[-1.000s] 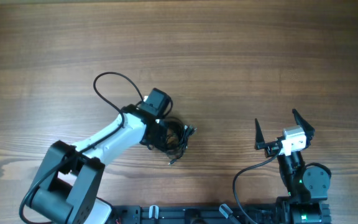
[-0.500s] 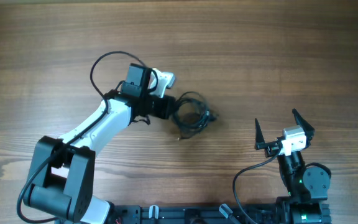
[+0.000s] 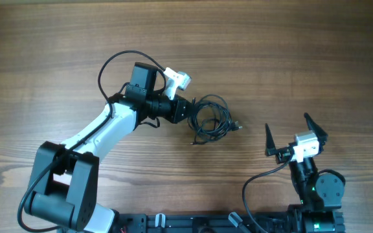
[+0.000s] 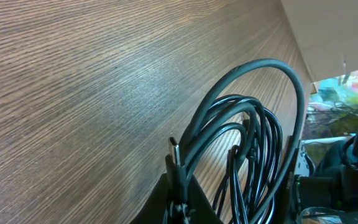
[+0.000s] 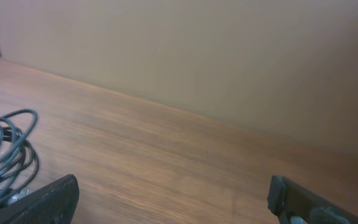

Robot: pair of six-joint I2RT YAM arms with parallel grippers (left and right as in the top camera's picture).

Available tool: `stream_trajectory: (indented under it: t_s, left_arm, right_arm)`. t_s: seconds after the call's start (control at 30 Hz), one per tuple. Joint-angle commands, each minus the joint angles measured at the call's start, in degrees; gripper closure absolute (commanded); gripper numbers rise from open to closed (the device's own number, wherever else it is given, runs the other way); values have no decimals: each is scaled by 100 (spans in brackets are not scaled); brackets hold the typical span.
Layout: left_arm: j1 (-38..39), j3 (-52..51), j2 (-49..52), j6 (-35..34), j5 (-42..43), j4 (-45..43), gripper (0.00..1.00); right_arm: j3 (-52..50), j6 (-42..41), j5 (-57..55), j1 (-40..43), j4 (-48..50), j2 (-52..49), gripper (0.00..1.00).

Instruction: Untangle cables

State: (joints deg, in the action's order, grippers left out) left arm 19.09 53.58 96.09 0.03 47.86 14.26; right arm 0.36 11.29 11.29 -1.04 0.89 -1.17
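From where I sit, this looks like a robotics lab or test bench, not a home. The white-shelled left arm (image 3: 118,133) and the black right arm (image 3: 313,184) are both fixed to a black mounting rail (image 3: 173,224). The rail runs along the near edge of a wood-grain table (image 3: 271,52), above which my left gripper holds the cables (image 3: 212,118). A plain beige wall (image 5: 229,50) stands behind it. Past the table's edge, my left wrist camera catches blurred, colourful clutter (image 4: 331,102).
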Motion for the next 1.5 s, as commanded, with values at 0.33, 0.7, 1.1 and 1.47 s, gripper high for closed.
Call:
stream_trajectory:
  t_s: [0.33, 0.7, 1.1, 1.47]
  left_arm:
    - [-37, 98, -15, -501, 706, -793, 96]
    - [-37, 98, -15, -4828, 938, -3377, 96]
    - [-37, 98, -15, -8181, 861, -4806, 96]
    - [256, 98, -15, -9825, 715, -5740, 96]
  right_arm:
    - [455, -3375, 505, -2, -433, -79, 0]
    - [2813, -3075, 1202, -2, -1631, -2243, 0]
    - [2863, -5521, 2280, -2, -461, -2675, 16]
    - [2861, -5816, 2347, -2, -459, -2682, 24]
